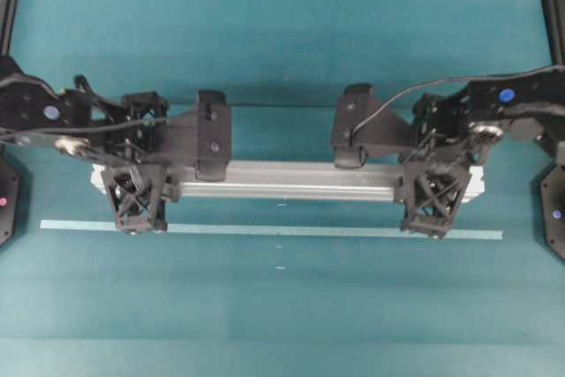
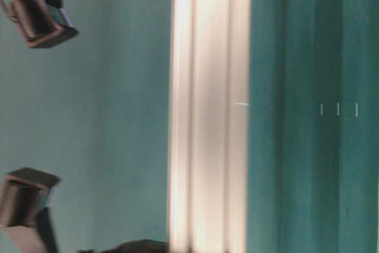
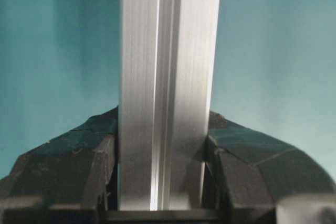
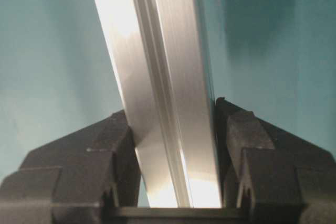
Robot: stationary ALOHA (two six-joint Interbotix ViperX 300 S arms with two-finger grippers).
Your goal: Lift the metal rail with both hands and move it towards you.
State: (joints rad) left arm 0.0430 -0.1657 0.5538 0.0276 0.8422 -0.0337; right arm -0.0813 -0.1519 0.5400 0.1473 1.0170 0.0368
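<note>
The metal rail (image 1: 291, 180), a long grooved silver bar, lies crosswise over the teal table. My left gripper (image 1: 137, 186) is shut on it near its left end, and my right gripper (image 1: 434, 186) is shut on it near its right end. In the left wrist view the rail (image 3: 165, 77) runs straight up between the black fingers (image 3: 94, 163), which press its two sides at the left gripper (image 3: 161, 156). In the right wrist view the rail (image 4: 157, 66) leans slightly left inside the right gripper (image 4: 176, 148). Its shadow falls apart from it on the cloth. The table-level view shows the rail (image 2: 207, 111) as a pale upright band.
A thin pale tape strip (image 1: 265, 229) runs parallel to the rail, just nearer the front edge. Small white marks (image 1: 281, 267) sit on the cloth in front of it. Black arm bases (image 1: 554, 209) stand at both table sides. Two boxy arm parts (image 2: 41, 16) show in the table-level view.
</note>
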